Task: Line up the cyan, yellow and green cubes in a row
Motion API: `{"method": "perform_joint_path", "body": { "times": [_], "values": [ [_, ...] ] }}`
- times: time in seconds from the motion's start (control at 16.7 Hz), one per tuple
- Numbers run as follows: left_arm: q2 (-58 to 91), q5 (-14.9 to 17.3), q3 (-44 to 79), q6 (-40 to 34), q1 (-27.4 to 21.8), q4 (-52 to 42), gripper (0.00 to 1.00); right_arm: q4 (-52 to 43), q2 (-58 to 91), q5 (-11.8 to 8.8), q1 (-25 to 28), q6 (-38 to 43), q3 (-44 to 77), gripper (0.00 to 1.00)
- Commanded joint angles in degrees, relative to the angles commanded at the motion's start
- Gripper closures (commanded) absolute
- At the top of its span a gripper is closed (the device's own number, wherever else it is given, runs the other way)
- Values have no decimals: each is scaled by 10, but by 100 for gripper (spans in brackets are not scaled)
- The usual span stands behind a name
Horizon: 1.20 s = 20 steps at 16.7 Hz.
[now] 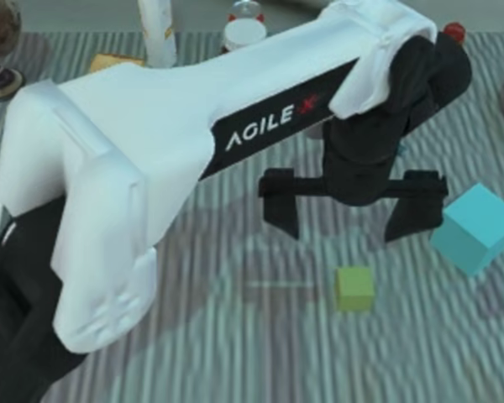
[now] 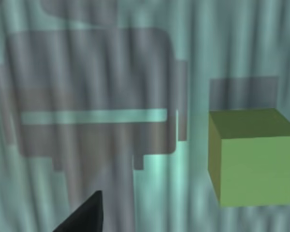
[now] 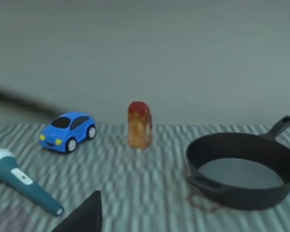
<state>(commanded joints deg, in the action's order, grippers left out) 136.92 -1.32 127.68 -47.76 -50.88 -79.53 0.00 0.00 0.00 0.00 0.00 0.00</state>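
Left arm reaches across the table (image 1: pixel 235 353) from the top view's left. Its tool (image 1: pixel 353 211) hangs fingers wide apart, holding nothing, above bare surface. Green cube (image 1: pixel 354 288) sits on the table just below the tool in the top view, nearer the right finger, not touching; it is also seen in the left wrist view (image 2: pixel 253 157). Cyan cube (image 1: pixel 475 228) stands at the right, just beside the right finger. Yellow cube not visible.

Right arm out of the top view; tool state cannot tell. Its wrist view shows a blue toy car (image 3: pixel 67 131), an amber bottle with red cap (image 3: pixel 139 124), a black pan (image 3: pixel 244 169) and a teal microphone (image 3: pixel 24 186).
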Motion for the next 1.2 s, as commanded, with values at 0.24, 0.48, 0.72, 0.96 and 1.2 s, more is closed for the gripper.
{"method": "perform_joint_path", "body": {
  "times": [0.24,0.48,0.72,0.96,1.2],
  "values": [
    [-40,2,-68,150,71,24,0,0,0,0,0,0,0,0],
    [-100,5,-174,363,169,56,0,0,0,0,0,0,0,0],
    [-165,7,-294,614,277,91,0,0,0,0,0,0,0,0],
    [-233,9,-403,832,376,130,0,0,0,0,0,0,0,0],
    [-291,12,-477,956,446,166,0,0,0,0,0,0,0,0]
  ]
}}
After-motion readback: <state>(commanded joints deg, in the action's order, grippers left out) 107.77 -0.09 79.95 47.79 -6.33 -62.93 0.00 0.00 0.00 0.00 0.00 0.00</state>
